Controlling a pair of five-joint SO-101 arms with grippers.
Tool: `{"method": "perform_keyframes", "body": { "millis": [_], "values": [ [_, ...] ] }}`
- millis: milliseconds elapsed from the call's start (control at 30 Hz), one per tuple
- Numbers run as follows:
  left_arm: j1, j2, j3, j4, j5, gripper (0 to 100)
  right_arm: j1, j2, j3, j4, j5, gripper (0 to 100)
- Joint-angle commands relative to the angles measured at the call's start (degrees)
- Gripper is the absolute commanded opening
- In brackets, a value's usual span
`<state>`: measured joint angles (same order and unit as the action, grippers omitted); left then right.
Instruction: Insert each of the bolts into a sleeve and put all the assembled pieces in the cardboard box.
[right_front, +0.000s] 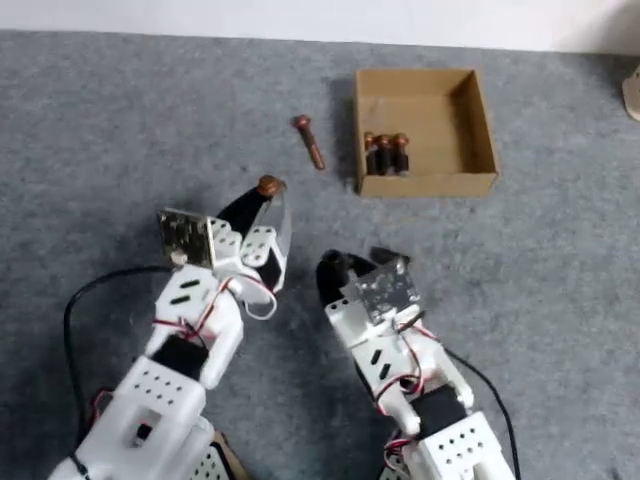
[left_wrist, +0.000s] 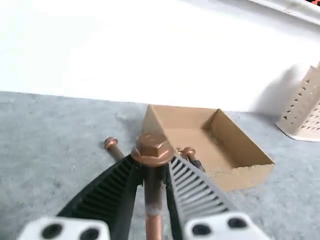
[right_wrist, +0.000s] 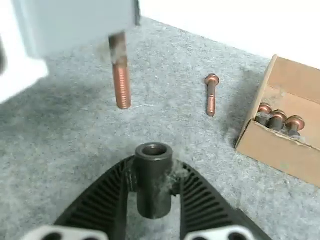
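**Grey carpet, bolt poised near the sleeve mouth**

Grey short-pile carpet (right_front: 120, 130) covers the table, with a plain white wall (left_wrist: 125, 50) behind it. The left claw (right_front: 268, 195) is clamped on a copper-coloured hex-head metal bolt (left_wrist: 152, 149). The bolt's head sits above the ribbed black fingers and its threaded shank hangs below them. The right claw (right_wrist: 153, 172) is clamped round a dark matte cylindrical metal sleeve (right_wrist: 153, 180), held upright with its round bore open to the top. The bolt's tip hangs ahead of the right claw, toward the left arm's side. It is higher than the sleeve mouth and apart from it.

The step in hand looks like mating the two. To do it well, the tip should probably come squarely over the bore, with shank and sleeve parallel, before anything is lowered. The ridged threads would likely catch on the sleeve's rim if the bolt arrived tilted, and the bore seems only a little wider than the shank. Both parts are smooth, hard and round in ribbed pads, so a sideways push could twist them. Pressing along the axis seems safer.

Beyond the left claw a second copper-coloured bolt (right_front: 310, 143) lies flat on the carpet. Just past it sits an open square brown cardboard box (right_front: 425, 185). Inside it, three assembled bolt-and-sleeve pieces (right_front: 385, 155) are bunched against the wall nearest the claws.
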<state>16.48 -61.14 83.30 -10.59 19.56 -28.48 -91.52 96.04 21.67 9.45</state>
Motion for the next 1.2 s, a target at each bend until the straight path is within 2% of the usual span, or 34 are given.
{"method": "perform_keyframes", "body": {
  "millis": [0,100,267,667,900,1167],
  "values": [
    [3.1,-4.7,0.3,-1.7,-0.4,1,-0.8,-2.7,6.4,1.5,1.5,0.5],
    [4.8,-6.9,0.3,0.4,1.1,1,-0.8,-2.8,6.4,1.5,1.5,0.5],
    [6.0,-9.4,-1.1,7.0,10.3,1,-0.8,-2.8,6.4,1.5,1.5,0.5],
    [7.5,-9.8,-1.3,7.5,11.0,1,-0.8,-2.8,6.4,1.5,1.5,0.5],
    [12.3,-9.8,-2.2,7.6,11.0,1,-0.8,-2.8,6.4,1.5,1.5,0.5],
    [12.0,-9.9,-4.3,7.6,11.0,1,-0.9,-2.8,6.4,1.5,1.5,0.5]
  ]
}}
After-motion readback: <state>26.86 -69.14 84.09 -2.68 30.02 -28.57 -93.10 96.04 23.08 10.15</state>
